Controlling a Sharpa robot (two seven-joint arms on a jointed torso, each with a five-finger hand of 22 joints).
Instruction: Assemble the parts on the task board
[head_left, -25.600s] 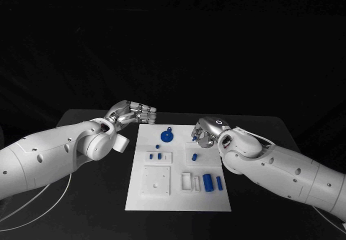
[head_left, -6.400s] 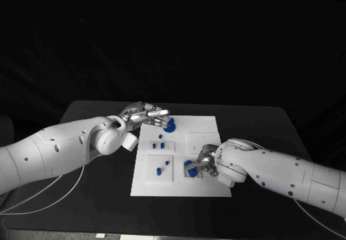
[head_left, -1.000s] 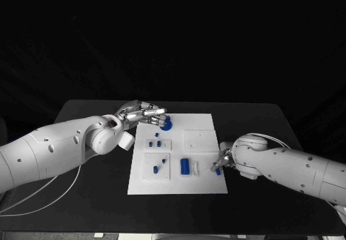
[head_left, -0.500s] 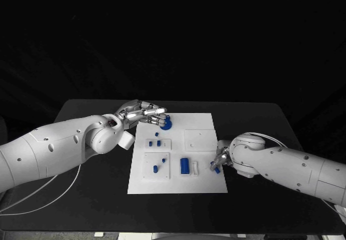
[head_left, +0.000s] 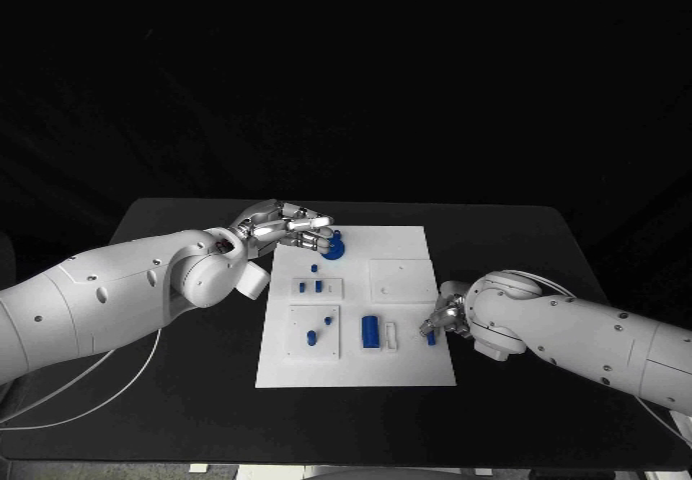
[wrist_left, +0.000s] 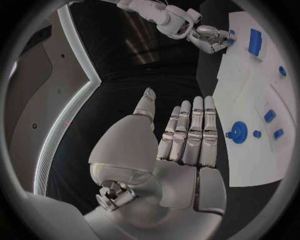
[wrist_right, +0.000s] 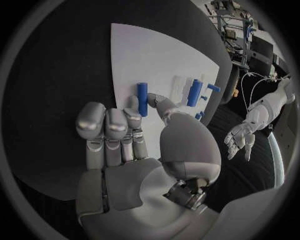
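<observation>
seated: several blue parts (head_left: 371, 332) stand in slots on the task board (head_left: 404, 245)
in hand: right hand (head_left: 443, 322) pinches a blue peg (wrist_right: 142, 99) at the board's right edge; unplaced
left hand (head_left: 289, 227): fingers apart, empty, beside the blue disc (head_left: 333, 249)

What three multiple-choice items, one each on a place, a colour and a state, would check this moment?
1. Where is the round blue part?
A. at the board's far end, beside the left hand
B. off the board, on the table
C. at the board's near edge

2. What colour is the task board?
A. black
B. white
C. blue

3. How is the left hand?
A. gripping a part
B. open, holding nothing
C. pressed flat on the board

Answers:
1. A: the head view shows it at the far end, by the fingertips.
2. B: the board is white against the black table.
3. B: the left wrist view shows straight fingers with nothing in them.
</observation>
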